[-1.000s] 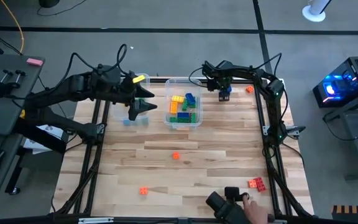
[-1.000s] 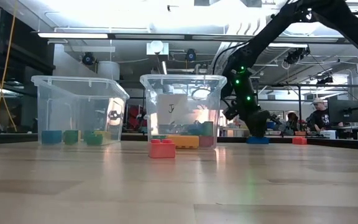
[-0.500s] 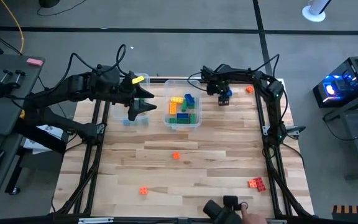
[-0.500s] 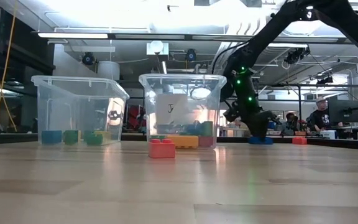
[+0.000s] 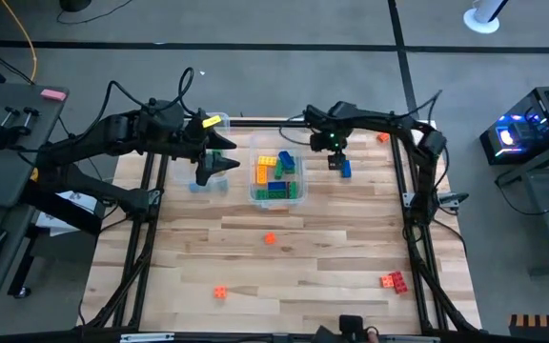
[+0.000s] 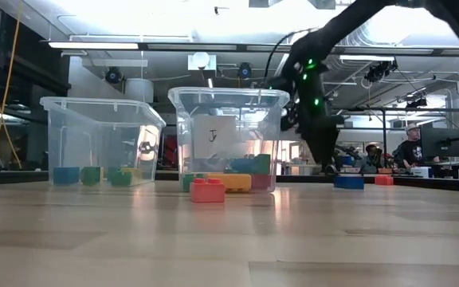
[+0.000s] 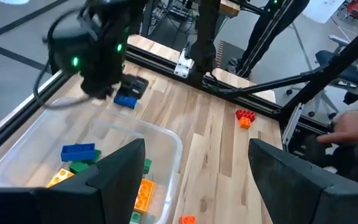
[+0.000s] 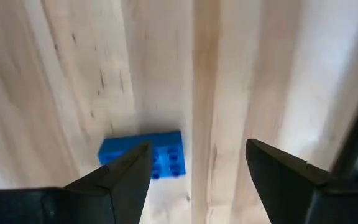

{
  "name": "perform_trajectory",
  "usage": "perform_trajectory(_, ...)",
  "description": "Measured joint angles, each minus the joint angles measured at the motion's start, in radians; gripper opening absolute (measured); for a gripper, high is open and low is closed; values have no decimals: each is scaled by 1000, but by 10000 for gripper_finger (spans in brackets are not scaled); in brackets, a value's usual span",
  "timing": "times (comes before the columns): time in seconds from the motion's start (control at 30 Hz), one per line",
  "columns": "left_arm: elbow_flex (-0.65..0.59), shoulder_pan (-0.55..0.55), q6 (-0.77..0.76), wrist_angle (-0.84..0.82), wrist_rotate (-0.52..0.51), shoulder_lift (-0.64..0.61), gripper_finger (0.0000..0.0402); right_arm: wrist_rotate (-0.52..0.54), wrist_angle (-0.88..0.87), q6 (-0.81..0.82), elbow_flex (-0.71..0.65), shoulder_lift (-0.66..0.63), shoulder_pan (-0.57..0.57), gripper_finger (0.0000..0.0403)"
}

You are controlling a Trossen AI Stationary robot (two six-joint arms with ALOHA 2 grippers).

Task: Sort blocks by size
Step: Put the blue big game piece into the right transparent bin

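Observation:
A blue block [image 8: 143, 154] lies flat on the wood, right of the middle clear bin [image 5: 276, 198], which holds yellow, green and blue blocks. My right gripper [image 5: 334, 160] hangs open just above the blue block and points down; the block [image 5: 344, 169] lies a little to its near right. In the low view the block [image 6: 349, 182] rests on the table beside the fingers [image 6: 325, 159]. My left gripper [image 7: 196, 149] is open and empty, held high over the left bin [image 6: 102, 143], which holds blue and green blocks.
Loose blocks lie on the table: an orange one [image 5: 270, 238] at the middle, one [image 5: 219, 292] near left, a red-orange pair [image 5: 394, 280] near right, one [image 5: 382, 137] at the far right corner. A person's hand [image 7: 353, 127] shows beyond the table's near edge.
My right gripper has swung toward the table's left and near edge and risen a little, staying open. The blue block has slid toward the near edge. The middle bin has shifted toward the near edge and slightly left. The person's hand at the near edge has drawn back.

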Motion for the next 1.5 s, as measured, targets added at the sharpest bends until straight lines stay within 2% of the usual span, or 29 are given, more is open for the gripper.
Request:
perform_trajectory(0.1,0,0,9,-15,0,0,273,-42,-23,148,2,-50,-25,255)
perform_trajectory(0.27,0,0,30,-68,0,0,273,-107,-53,693,-10,-96,-78,255)
perform_trajectory(0.33,0,0,46,-76,0,0,273,-100,-37,829,-52,-114,-81,255)
perform_trajectory(0.47,0,0,53,-79,0,0,273,-58,39,974,-181,-138,-46,255)
perform_trajectory(0.73,0,2,69,-80,0,0,273,-60,263,1199,-381,-141,-16,255)
perform_trajectory(1.0,0,2,69,-80,0,0,273,-58,401,1291,-481,-150,-4,243)
perform_trajectory(1.07,0,2,69,-79,0,0,273,-38,398,1283,-491,-149,6,219)
perform_trajectory(1.2,0,2,79,-52,0,0,273,1,358,1210,-479,-157,19,137)
perform_trajectory(1.23,0,2,87,-35,0,0,273,18,343,1186,-475,-167,18,136)
perform_trajectory(1.37,0,2,96,38,-1,0,273,116,245,1122,-460,-258,11,137)
perform_trajectory(1.43,0,2,104,67,-1,0,273,154,268,1116,-436,-333,6,137)
perform_trajectory(1.5,0,2,114,90,-2,0,273,148,296,1102,-431,-415,7,137)
